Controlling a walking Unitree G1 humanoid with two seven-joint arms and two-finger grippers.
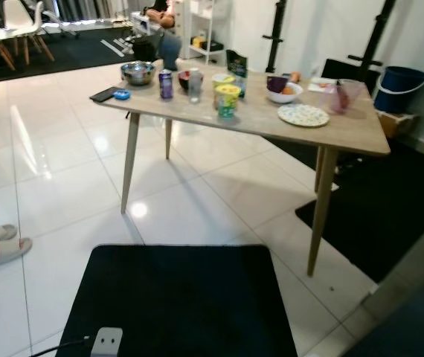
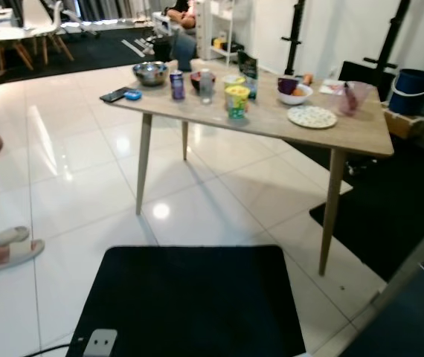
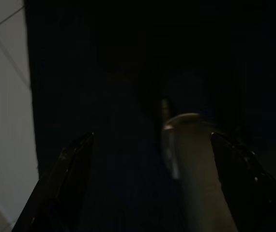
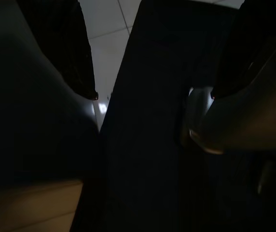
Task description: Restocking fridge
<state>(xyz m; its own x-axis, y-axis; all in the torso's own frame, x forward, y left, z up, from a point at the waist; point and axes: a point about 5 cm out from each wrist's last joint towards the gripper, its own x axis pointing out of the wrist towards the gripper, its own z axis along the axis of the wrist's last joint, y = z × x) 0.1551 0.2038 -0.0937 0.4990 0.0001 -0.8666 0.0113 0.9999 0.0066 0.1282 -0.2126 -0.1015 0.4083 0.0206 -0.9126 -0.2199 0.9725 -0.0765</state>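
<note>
Pale wood worktop (image 1: 361,130) stands ahead of me at twelve o'clock, carrying a purple drink can (image 1: 166,84), a clear plastic bottle (image 1: 195,85) and a yellow-lidded cup (image 1: 227,100). My left end effector (image 3: 150,179) hangs wide open over a black floor mat (image 1: 178,297); my right end effector (image 4: 152,96) also gapes, empty.

table (image 1: 361,130) beyond mat (image 1: 178,297); bucket (image 1: 399,88) behind table.
</note>
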